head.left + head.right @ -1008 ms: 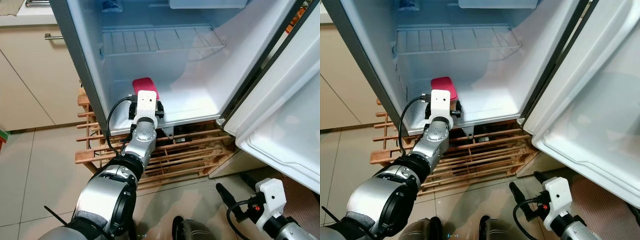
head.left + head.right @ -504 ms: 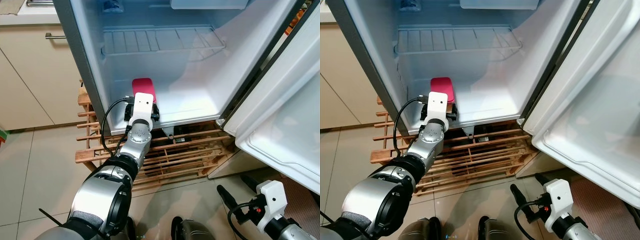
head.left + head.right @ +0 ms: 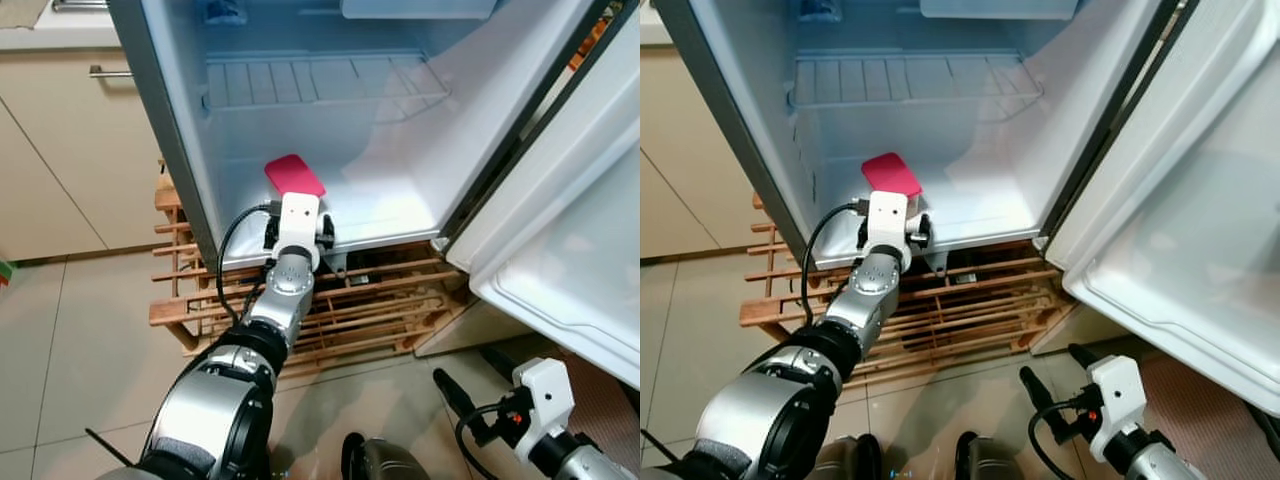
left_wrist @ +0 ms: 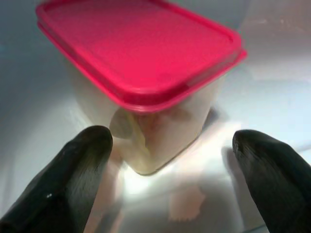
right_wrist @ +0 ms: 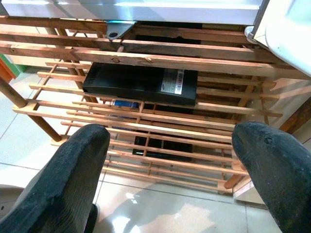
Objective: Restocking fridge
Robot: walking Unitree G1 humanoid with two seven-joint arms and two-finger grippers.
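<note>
Standing on the open fridge [image 3: 400, 190] floor near its front left corner, the pink-lidded container [image 4: 146, 87] sits free just beyond the spread fingers of the left end effector [image 4: 170, 179]; the right end effector [image 5: 170, 170] hangs wide open in front of a wooden rack [image 5: 160, 121]

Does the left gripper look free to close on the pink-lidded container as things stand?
Probably yes: the left gripper is open just short of the container on the fridge floor, with nothing between them.
</note>
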